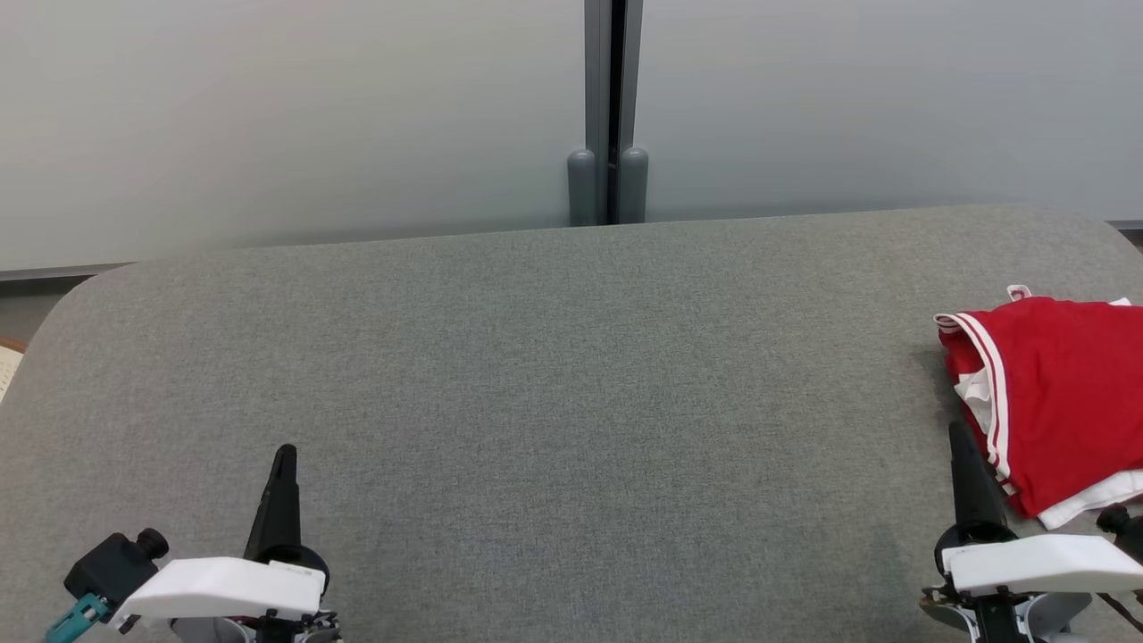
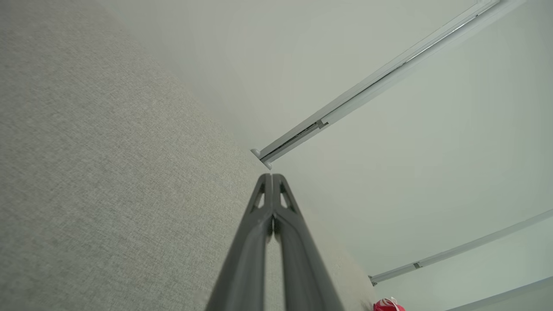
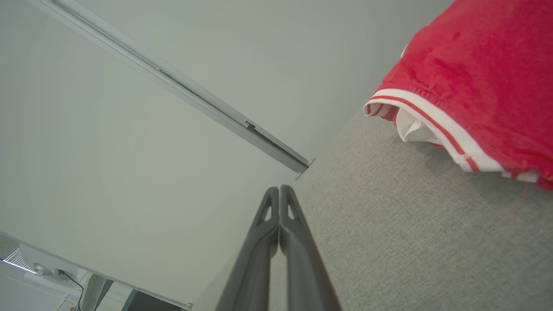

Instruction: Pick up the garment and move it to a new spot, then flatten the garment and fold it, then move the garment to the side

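Observation:
The garment (image 1: pixel 1058 393) is red with white trim and a white lining. It lies folded at the right edge of the grey table (image 1: pixel 554 384), partly cut off by the head view's border. The right wrist view shows its striped hem (image 3: pixel 471 82) at the upper right. My right gripper (image 1: pixel 959 436) is shut and empty, just left of the garment's near corner, apart from it. My left gripper (image 1: pixel 285 454) is shut and empty at the table's near left. Both wrist views show the fingers (image 2: pixel 272 203) (image 3: pixel 280 207) pressed together. A bit of the garment (image 2: pixel 389 306) peeks in the left wrist view.
A pale partition wall with a grey vertical post (image 1: pixel 609 116) stands right behind the table's far edge. The table's corners are rounded. A sliver of a light object (image 1: pixel 7 362) shows past the left edge.

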Available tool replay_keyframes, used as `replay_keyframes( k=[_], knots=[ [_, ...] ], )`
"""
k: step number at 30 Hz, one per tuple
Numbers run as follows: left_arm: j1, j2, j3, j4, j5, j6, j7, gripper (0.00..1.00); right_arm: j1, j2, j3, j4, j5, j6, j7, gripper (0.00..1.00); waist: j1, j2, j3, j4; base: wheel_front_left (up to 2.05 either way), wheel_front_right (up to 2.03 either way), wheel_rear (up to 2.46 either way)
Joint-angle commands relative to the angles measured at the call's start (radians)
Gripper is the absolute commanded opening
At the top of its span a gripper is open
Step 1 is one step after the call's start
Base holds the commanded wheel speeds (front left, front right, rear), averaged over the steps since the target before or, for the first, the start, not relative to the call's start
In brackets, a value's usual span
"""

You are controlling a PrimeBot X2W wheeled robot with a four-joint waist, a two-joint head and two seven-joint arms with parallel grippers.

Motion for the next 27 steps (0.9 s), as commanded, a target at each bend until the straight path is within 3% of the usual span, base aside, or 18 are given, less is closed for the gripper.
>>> replay_keyframes(
  k=[1, 27],
  knots=[
    [-0.026, 0.009, 0.008, -0.008, -0.018, -0.008, 0.005, 0.0, -0.024, -0.007, -0.006, -0.011, 0.022, -0.001, 0.007, 0.0, 0.0, 0.0, 0.0, 0.0, 0.0, 0.0, 0.0],
    [-0.059, 0.009, 0.061, 0.011, -0.275, -0.044, 0.078, 0.0, -0.033, -0.007, -0.055, -0.008, 0.291, -0.001, 0.081, 0.0, 0.0, 0.0, 0.002, -0.002, 0.0, 0.0, 0.0]
  ],
)
